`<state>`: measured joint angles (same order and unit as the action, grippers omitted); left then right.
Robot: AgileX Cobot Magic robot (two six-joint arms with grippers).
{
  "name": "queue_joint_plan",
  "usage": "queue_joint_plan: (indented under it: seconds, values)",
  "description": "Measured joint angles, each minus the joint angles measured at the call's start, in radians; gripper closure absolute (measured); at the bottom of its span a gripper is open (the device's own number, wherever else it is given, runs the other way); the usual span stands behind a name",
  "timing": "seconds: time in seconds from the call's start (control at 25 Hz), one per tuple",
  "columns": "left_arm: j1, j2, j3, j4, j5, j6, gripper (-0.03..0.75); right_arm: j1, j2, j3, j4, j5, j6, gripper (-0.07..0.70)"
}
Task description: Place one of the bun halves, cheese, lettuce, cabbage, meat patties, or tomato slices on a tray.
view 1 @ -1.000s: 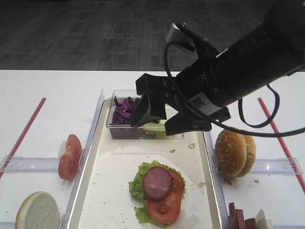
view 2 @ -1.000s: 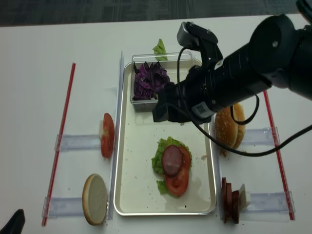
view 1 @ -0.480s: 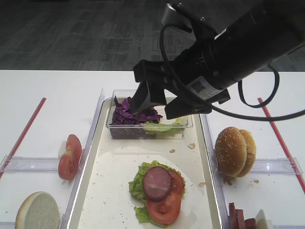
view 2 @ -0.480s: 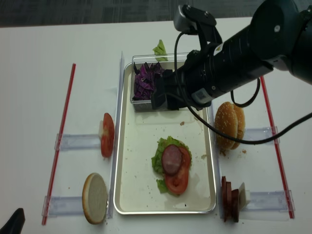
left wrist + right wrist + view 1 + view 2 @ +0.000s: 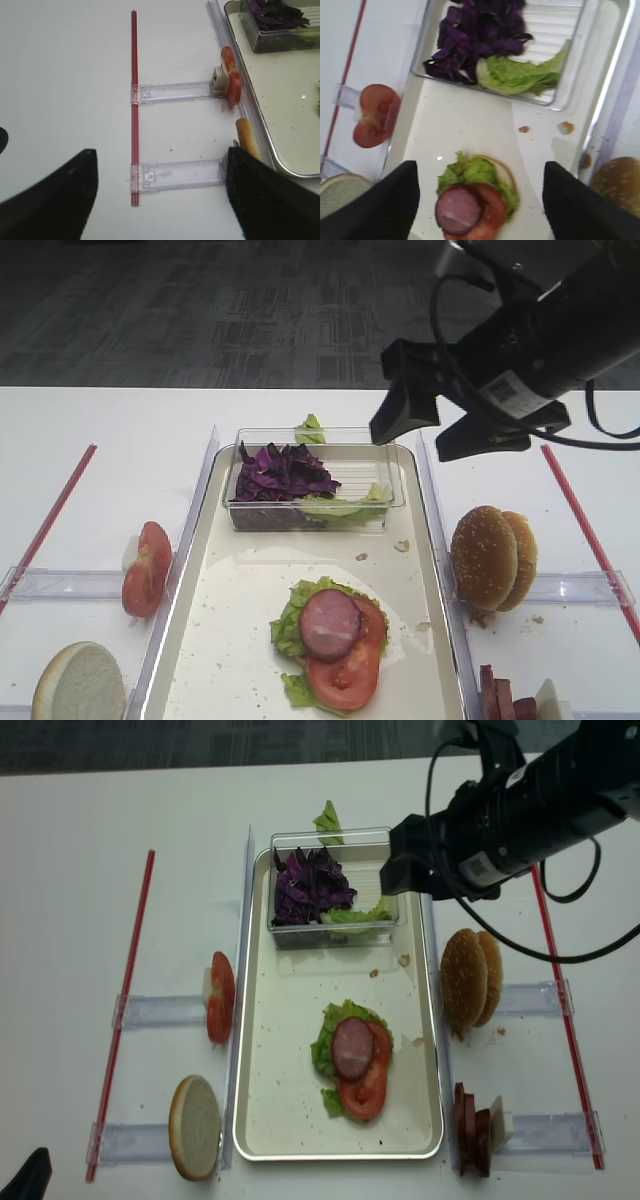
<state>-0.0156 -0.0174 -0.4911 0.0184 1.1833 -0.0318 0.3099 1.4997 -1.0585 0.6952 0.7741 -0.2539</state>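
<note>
Right claw (image 5: 435, 425) open, right of cabbage (image 5: 285, 473)

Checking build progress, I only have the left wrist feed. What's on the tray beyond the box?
Observer: Mid-tray there's a stack: lettuce, a meat patty, a tomato slice.
Operator: Right pincer?
Observer: The right pincer is open, empty, raised near the clear box's right end.
Operator: Sesame buns?
Observer: Two sesame bun halves stand on edge right of the tray.
</note>
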Motion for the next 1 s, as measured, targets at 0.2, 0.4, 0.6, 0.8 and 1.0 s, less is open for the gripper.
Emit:
queue_joint_plan:
  seconds: [0.2, 0.4, 0.6, 0.8, 1.0]
  values:
    - [0.000, 0.000, 0.000, 0.000, 0.000, 0.000, 0.223, -0.117, 0.000, -0.002, -0.080, 0.025, -0.002, 0.094]
    - [0.000, 0.000, 0.000, 0.000, 0.000, 0.000, 0.223, -0.223, 0.000, -0.001, -0.126, 0.037, -0.026, 0.094]
    - [0.000, 0.000, 0.000, 0.000, 0.000, 0.000, 0.223, -0.294, 0.000, -0.001, -0.222, 0.037, -0.042, 0.094]
    - [0.000, 0.000, 0.000, 0.000, 0.000, 0.000, 0.223, -0.324, 0.000, -0.001, -0.323, 0.035, -0.042, 0.094]
    - [0.000, 0.000, 0.000, 0.000, 0.000, 0.000, 0.223, -0.375, 0.000, -0.001, -0.379, 0.022, -0.043, 0.095]
